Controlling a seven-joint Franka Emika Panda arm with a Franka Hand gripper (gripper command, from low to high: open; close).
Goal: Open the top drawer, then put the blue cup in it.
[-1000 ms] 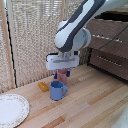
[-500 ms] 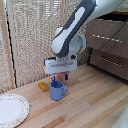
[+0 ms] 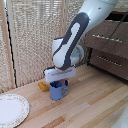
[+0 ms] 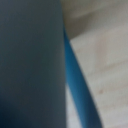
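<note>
- blue cup (image 3: pixel 58 90) sits on the tabletop (image 3: pixel 90 102) at lower center of the exterior view, its top hidden by the gripper (image 3: pixel 60 80)
- the jaws aren't grasping it
- top drawer (image 3: pixel 106 38) at upper right, closed, partly cut off
- wrist view: just blur, blue cup (image 4: pixel 80 85) edge against wood

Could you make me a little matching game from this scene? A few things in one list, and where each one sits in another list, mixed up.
Things:
1. blue cup
2. white plate
3. top drawer
4. small orange object

Places:
A. on the dresser at the exterior view's right, shut
B. on the wooden table directly under the gripper
C. at the exterior view's lower left corner of the table
D. beside the cup, toward the blinds

Pairs: 1-B, 2-C, 3-A, 4-D
</note>
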